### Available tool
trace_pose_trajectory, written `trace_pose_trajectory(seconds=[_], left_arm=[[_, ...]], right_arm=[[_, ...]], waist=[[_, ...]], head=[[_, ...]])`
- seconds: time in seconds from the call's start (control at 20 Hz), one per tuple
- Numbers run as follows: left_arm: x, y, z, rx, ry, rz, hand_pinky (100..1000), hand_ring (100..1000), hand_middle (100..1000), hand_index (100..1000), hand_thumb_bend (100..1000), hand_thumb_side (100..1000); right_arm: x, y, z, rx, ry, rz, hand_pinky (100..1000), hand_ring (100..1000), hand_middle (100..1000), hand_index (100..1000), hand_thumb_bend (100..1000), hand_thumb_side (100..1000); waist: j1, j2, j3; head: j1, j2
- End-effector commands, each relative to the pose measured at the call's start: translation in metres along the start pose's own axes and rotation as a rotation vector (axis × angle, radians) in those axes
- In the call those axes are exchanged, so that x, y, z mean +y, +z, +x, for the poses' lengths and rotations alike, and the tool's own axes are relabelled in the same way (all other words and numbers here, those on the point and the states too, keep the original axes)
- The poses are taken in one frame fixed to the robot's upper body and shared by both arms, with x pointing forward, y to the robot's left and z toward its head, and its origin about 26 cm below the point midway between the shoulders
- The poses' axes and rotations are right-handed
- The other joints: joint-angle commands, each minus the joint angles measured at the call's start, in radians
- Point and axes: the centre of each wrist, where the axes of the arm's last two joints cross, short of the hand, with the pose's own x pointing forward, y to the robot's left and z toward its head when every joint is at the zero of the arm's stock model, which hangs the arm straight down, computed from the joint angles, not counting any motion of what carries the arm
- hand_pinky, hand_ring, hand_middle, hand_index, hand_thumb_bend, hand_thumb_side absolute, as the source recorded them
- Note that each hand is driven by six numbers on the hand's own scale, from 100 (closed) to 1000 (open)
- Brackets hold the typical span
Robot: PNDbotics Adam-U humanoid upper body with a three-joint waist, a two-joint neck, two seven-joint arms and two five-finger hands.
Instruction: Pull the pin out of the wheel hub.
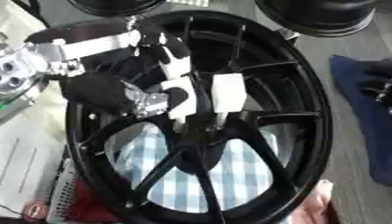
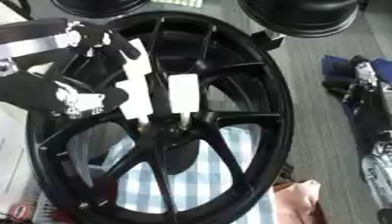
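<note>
so nearest the camera, at about 5 o'clock, a pink cloth lies by the lower rim of the wheel (image 1: 318,131). through the lower spokes you can see a blue and white checked cloth (image 1: 183,175) lying underneath, and at 7 o'clock there's something red (image 1: 88,208) next to a pale ridged strip, can't make out what it is.

the wheel is black, many-spoked, and fills most of the view. its hub (image 1: 201,133) sits right around the middle. two white blocks stand up out of the hub side by side, the left white piece (image 1: 180,94) and the right white piece (image 1: 228,92), each narrowing to a thin stem where it goes into the hub. can't say for sure which one is the pin.

the left hand (image 1: 145,98) reaches in from 10 o'clock, and its fingers are curled around the left white piece, pinching it just above the hub. the right hand (image 2: 364,87) shows at 3 o'clock in the right eye view, well apart from the wheel, over a dark blue cloth (image 1: 360,109); can't tell its fingers.

farther back, at 12 and 1 o'clock, two more black round things (image 1: 318,15) sit past the rim.
</note>
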Motion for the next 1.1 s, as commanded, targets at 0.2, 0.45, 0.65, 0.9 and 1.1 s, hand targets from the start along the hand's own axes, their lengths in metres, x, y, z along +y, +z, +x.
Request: trace_pose_trajectory(seconds=[0.2, 0.45, 0.65, 0.9, 1.1], left_arm=[[0.0132, 0.004, 0.0074, -0.047, -0.037, 0.061, 658, 771, 765, 881, 279, 580], [0.012, 0.0038, 0.0068, -0.05, -0.036, 0.06, 660, 786, 775, 884, 276, 590], [0.0097, 0.0026, 0.0067, -0.04, -0.017, 0.033, 657, 804, 797, 889, 274, 602], [0.0104, 0.0016, 0.0084, -0.053, -0.002, 0.016, 644, 784, 750, 885, 267, 610], [0.0094, 0.0009, 0.0085, -0.051, 0.014, 0.001, 641, 781, 745, 885, 262, 616]], right_arm=[[-0.0017, -0.0003, 0.0013, -0.004, 0.006, 0.003, 797, 699, 700, 718, 100, 840], [-0.0015, 0.0001, 0.0008, -0.004, 0.005, 0.005, 798, 699, 701, 718, 100, 839], [-0.0011, 0.0001, 0.0009, -0.004, 0.003, 0.005, 798, 700, 702, 719, 100, 841], [-0.0013, 0.0008, -0.0009, 0.002, 0.001, 0.002, 798, 700, 702, 718, 100, 842], [-0.0014, 0.0009, -0.0013, 0.003, 0.0, 0.002, 799, 701, 703, 719, 100, 841]], waist=[[0.0, -0.015, 0.003], [-0.002, -0.015, 0.005], [-0.003, -0.015, 0.006], [-0.004, -0.016, 0.01], [-0.004, -0.018, 0.011]], head=[[0.0, -0.005], [0.001, -0.005], [0.001, -0.003], [0.001, 0.0], [0.0, 0.002]])
